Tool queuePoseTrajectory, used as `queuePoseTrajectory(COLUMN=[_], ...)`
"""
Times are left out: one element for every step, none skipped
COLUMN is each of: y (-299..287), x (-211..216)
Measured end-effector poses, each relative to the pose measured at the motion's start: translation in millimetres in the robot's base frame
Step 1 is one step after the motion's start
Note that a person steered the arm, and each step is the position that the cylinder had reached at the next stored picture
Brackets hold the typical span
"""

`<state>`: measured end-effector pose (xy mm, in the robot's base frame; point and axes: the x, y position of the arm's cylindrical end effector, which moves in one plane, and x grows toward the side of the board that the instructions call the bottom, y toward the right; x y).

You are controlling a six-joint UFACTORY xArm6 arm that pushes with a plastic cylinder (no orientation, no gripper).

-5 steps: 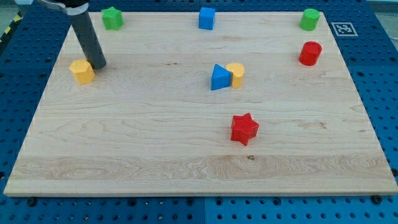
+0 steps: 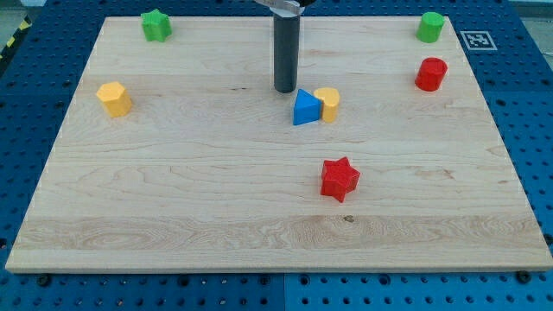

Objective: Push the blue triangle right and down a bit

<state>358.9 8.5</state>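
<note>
The blue triangle [image 2: 305, 108] lies near the board's middle, touching a yellow cylinder-like block [image 2: 327, 104] on its right side. My tip [image 2: 285, 89] stands on the board just up and to the left of the blue triangle, a small gap away. The rod rises straight toward the view's top and hides the blue cube that stood at the top edge.
A red star [image 2: 340, 179] lies below the triangle. A yellow hexagonal block [image 2: 114, 98] sits at the left. A green star [image 2: 156, 24] is at top left, a green cylinder [image 2: 430, 27] at top right, a red cylinder [image 2: 430, 74] below it. The wooden board [image 2: 173, 199] lies on a blue pegboard.
My tip has moved from beside the yellow block at the left to just up-left of the blue triangle. No block has moved.
</note>
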Motion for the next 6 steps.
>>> queuePoseTrajectory(y=[0.0, 0.0, -0.1, 0.2, 23.9, 65.9], x=[0.0, 0.0, 9.1, 35.0, 50.9, 51.0])
